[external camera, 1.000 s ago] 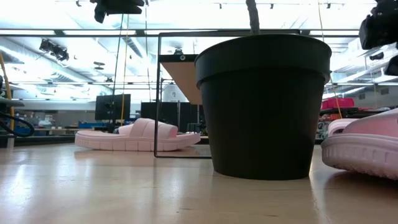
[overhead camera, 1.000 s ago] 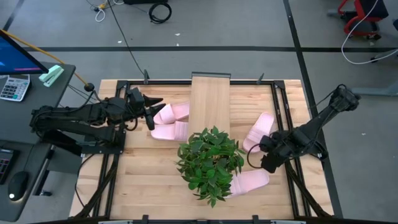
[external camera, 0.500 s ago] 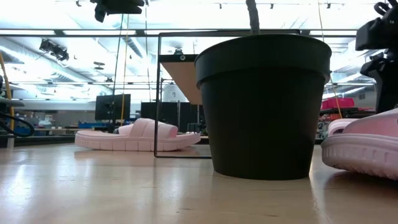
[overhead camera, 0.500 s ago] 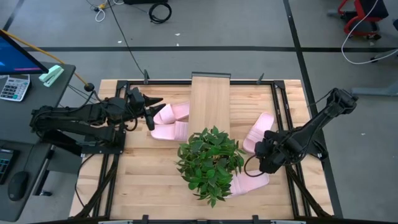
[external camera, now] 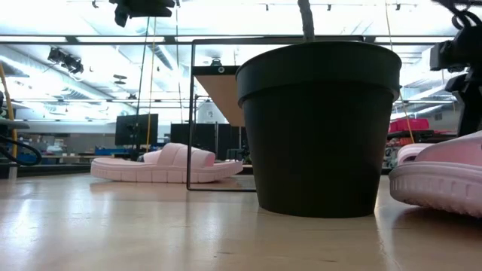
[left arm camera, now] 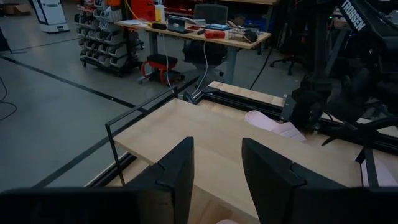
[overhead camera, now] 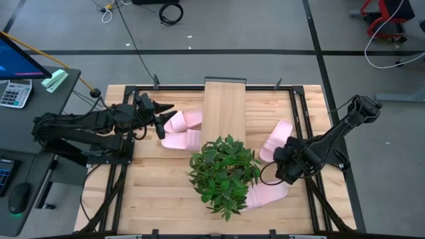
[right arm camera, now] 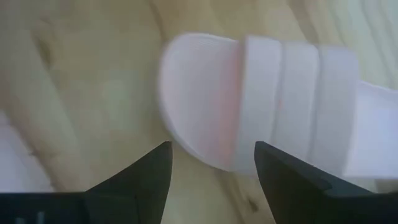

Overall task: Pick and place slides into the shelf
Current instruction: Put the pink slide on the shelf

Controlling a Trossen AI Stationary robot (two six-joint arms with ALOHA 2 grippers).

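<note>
Four pale pink slides lie sole-down on the table. Two are left of the shelf: one slide and a second slide. Two are on the right: a far slide and a near slide beside the plant. My left gripper hovers open by the left pair, facing the shelf. My right gripper hangs open between the right pair. In the right wrist view a slide's strap and open toe lie beyond its fingers, midpoint.
A potted green plant in a black pot stands at the table's middle, just near of the shelf and between the slide pairs. A black metal frame rims the table. A desk with a calculator stands off the left edge.
My right gripper has shifted a little toward the table's left, staying open over the right pair of slides. The slides and my left arm have kept still.
</note>
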